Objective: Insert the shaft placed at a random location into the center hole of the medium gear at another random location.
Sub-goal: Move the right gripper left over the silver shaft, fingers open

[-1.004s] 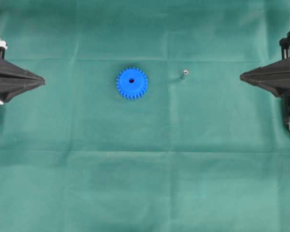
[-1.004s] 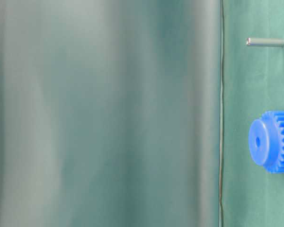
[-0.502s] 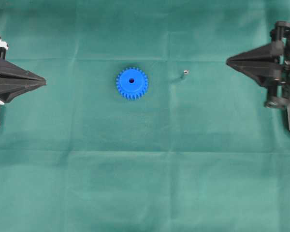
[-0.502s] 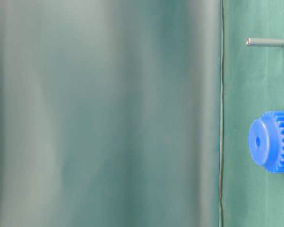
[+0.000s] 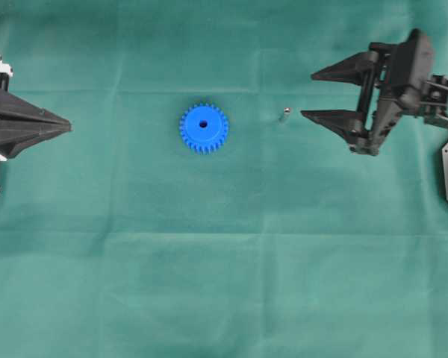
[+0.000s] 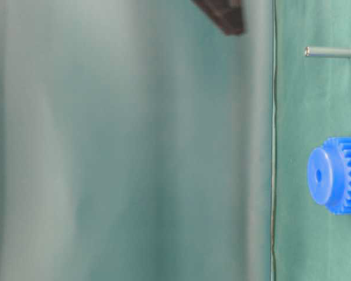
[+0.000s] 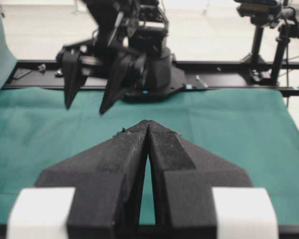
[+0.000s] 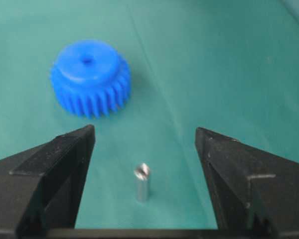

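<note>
The right pincer [image 5: 308, 95] is spread wide near the shaft [image 5: 285, 113]; the left pincer [image 5: 66, 125] is pressed together, well apart from the medium gear [image 5: 204, 127].

Even, soft light; blurred foregrounds

The medium gear [image 6: 338, 174] is running off the table-level frame's right edge (teeth partly cropped), below the shaft [image 6: 329, 52].
</note>
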`<act>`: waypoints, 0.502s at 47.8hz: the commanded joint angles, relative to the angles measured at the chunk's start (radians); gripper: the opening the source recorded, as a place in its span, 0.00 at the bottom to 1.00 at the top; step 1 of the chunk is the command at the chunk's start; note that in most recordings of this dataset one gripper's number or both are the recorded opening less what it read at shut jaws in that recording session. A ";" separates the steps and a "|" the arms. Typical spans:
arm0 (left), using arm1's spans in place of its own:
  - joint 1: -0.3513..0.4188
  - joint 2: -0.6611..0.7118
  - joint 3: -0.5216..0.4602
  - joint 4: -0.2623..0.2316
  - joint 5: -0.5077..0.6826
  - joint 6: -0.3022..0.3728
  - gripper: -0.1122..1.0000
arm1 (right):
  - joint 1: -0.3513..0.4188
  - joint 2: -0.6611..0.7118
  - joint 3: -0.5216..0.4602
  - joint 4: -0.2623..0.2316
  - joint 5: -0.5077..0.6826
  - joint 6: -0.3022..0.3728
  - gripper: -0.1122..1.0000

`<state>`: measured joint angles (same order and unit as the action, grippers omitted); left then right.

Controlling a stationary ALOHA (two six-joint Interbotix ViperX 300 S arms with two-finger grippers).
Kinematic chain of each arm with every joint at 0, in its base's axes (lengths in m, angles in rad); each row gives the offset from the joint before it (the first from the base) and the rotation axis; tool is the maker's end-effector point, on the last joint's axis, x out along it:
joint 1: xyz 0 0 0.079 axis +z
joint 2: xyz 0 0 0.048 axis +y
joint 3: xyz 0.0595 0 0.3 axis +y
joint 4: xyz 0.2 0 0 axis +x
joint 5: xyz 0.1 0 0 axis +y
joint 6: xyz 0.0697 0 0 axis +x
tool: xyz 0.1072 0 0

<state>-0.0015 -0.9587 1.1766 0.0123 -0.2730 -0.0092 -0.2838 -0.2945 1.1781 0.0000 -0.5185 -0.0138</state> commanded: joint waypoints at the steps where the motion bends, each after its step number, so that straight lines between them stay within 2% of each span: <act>1: 0.000 0.008 -0.017 0.002 -0.003 -0.002 0.10 | -0.009 0.052 -0.011 0.008 -0.057 -0.006 0.84; 12: 0.000 0.009 -0.014 0.002 0.011 -0.002 0.10 | -0.009 0.178 -0.012 0.023 -0.155 -0.005 0.84; 24: 0.000 0.008 -0.014 0.003 0.014 -0.002 0.10 | -0.009 0.284 -0.037 0.023 -0.204 0.002 0.84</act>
<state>-0.0015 -0.9587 1.1766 0.0123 -0.2562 -0.0092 -0.2884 -0.0245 1.1658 0.0199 -0.7010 -0.0138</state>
